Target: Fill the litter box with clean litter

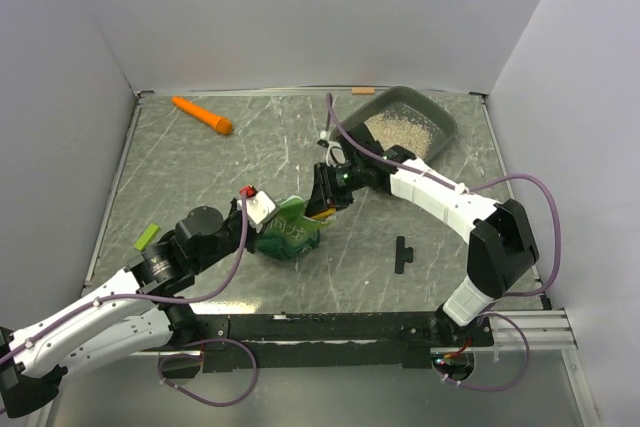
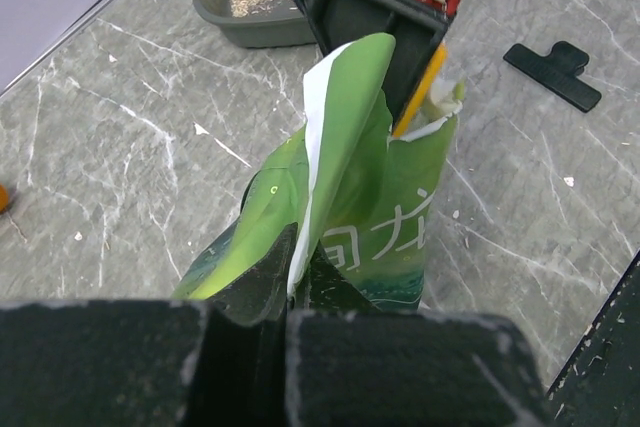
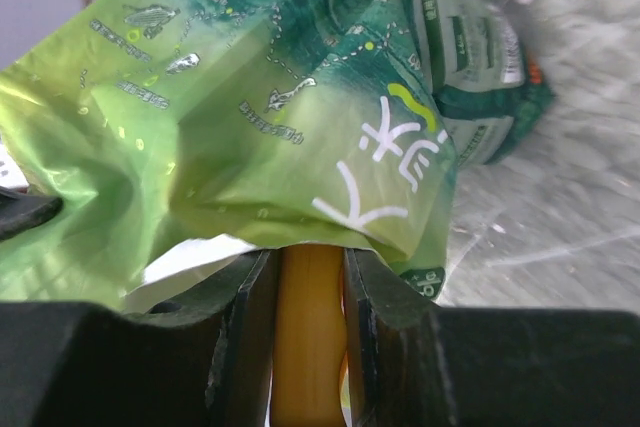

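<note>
Far to the left on the grey surface (image 1: 190,187) lie a small green scrap (image 1: 148,235) and, farther back, an orange thing (image 1: 202,115). Nothing is touching them.

Next comes the left gripper (image 1: 266,231). It is clenched tight on one end of the green bag (image 1: 292,235), with the shiny plastic pinched between its fingers. I think it does this so the bag does not slide or flop over. The other end of the bag is torn open and points toward the other arm.

Just to the right, the right gripper (image 1: 326,203) is at the bag's open mouth. Its fingers are squeezed on a yellow stick (image 3: 308,347), and the stick goes in under the torn edge of the bag. It may be the handle of a scoop, but its far end is hidden, so I cannot tell. My guess is that it is there to dig litter out.

Farther right, at the back, sits the litter box (image 1: 445,132). It is well apart from both grippers, behind the right one. Some clean litter (image 1: 400,129) lies in it as a pale patch, with dark floor showing beside it. So the box looks only partly full. Any litter inside the bag is hidden.

A black clip (image 1: 402,254) lies alone on the surface, to the right of the bag.
</note>
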